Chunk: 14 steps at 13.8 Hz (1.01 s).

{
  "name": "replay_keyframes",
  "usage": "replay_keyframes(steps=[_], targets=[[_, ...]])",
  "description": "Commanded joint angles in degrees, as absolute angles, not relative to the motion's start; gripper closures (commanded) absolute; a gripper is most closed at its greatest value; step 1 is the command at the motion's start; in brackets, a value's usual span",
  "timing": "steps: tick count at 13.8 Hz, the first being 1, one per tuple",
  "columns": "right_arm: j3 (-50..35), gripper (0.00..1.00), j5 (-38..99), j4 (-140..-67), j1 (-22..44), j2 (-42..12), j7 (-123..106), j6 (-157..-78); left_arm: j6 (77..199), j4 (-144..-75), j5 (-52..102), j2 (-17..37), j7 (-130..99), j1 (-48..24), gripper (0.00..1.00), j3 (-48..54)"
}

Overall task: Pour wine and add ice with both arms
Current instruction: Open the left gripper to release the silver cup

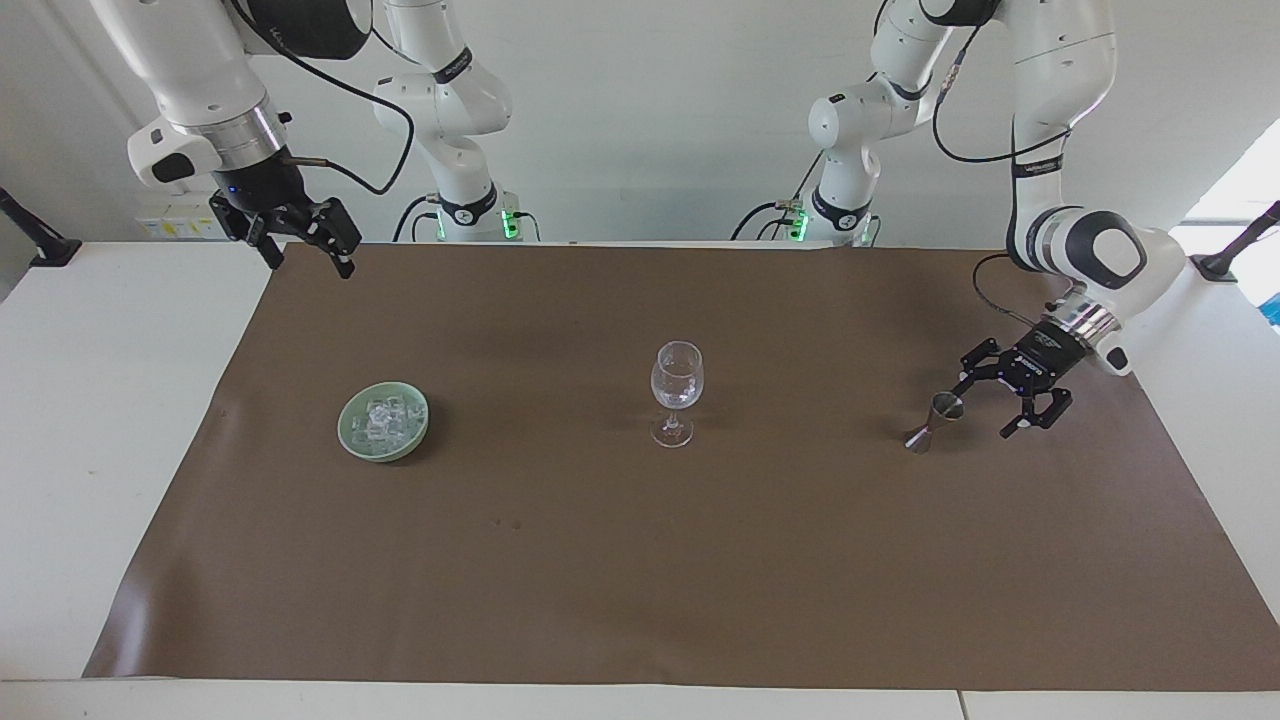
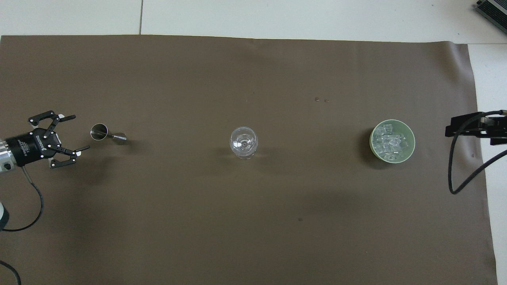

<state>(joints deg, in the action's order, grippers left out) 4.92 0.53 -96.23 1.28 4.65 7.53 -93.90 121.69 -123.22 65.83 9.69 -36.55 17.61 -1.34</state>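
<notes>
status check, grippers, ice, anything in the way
Left gripper open, beside the jigger, holding nothing. Right gripper open, waits over the table edge. Ice in the dish. Glass upright, nothing in the way.

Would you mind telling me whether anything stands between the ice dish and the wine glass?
Nothing visible does. The ice sits in its dish toward the right arm's end, and only bare brown mat lies between it and the glass. The right claw hangs open over the mat's edge.

One camera faces the robots from across the table [image 1: 120, 420]; another looks steeply down; both share the brown mat [image 1: 640, 560].
</notes>
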Motion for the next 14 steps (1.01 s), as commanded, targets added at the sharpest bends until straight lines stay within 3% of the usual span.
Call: replay_keyframes(steps=[1,8,14], targets=[[4.66,0.0,0.26,-97.38,1.23,5.71,8.44,-93.87,120.15,-117.97,57.25,9.75,-37.62,18.02,0.0,-1.05],[4.66,0.0,0.26,-97.38,1.14,5.71,8.44,-93.87,120.84,-104.78,41.06,10.81,-35.95,14.6,0.0,-0.79],[4.66,0.0,0.26,-97.38,1.23,5.71,8.44,-93.87,119.97,-101.43,29.12,9.85,-35.95,10.73,0.0,-0.53]])
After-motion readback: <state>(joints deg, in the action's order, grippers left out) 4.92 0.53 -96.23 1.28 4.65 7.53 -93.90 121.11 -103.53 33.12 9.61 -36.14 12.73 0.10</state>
